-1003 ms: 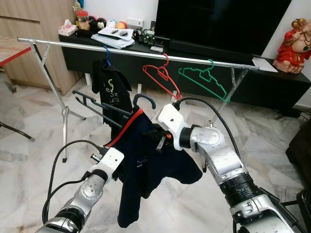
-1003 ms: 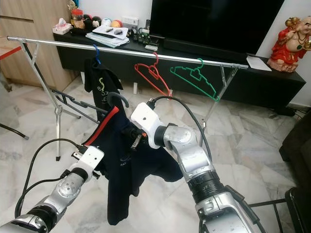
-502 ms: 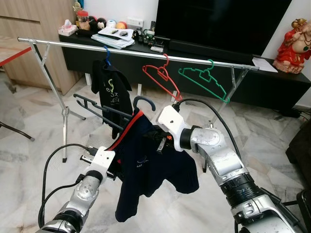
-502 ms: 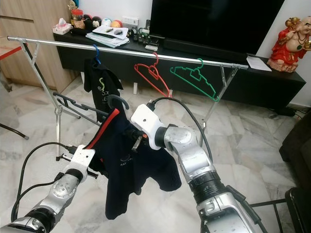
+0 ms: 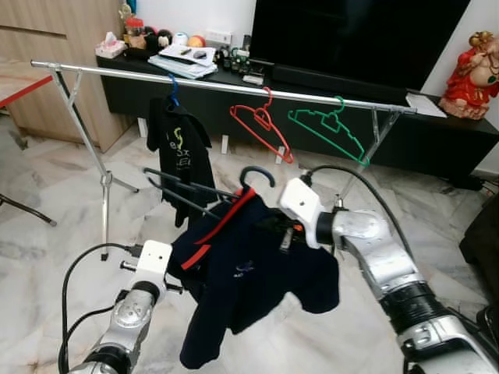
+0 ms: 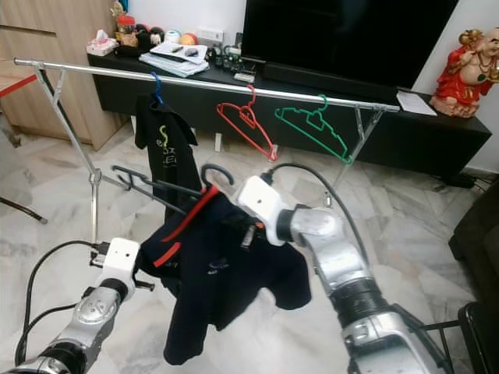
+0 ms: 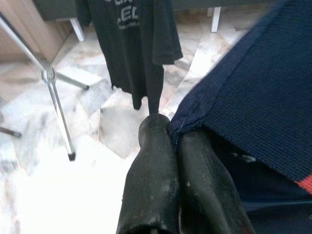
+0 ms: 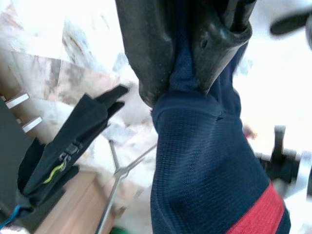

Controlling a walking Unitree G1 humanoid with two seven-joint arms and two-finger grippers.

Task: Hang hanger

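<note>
A navy shirt (image 5: pixel 249 273) with a red collar hangs on a dark hanger whose hook (image 5: pixel 257 174) points up, below the silver rail (image 5: pixel 218 80). My right gripper (image 5: pixel 282 231) is shut on the shirt's shoulder just under the hook; its fingers (image 8: pixel 146 53) pinch navy cloth (image 8: pixel 204 161). Lower down, my left gripper (image 5: pixel 175 271) holds the shirt's other shoulder, and its fingertips (image 7: pixel 158 134) are pressed together on the cloth's edge (image 7: pixel 243 97). On the rail hang a black T-shirt (image 5: pixel 179 148) on a blue hanger, a red hanger (image 5: pixel 261 125) and a green hanger (image 5: pixel 327 131).
A low black TV console (image 5: pixel 327 93) with a large TV and small items stands behind the rail. A red figurine (image 5: pixel 472 66) sits at its right end. The free end of the navy shirt's dark hanger juts out in front of the black T-shirt. The rail's legs (image 5: pixel 101 179) stand on marble floor.
My right gripper has carried the hanger and navy shirt to the right. The left gripper has moved left, still holding the cloth, and the shirt is spread wider.
</note>
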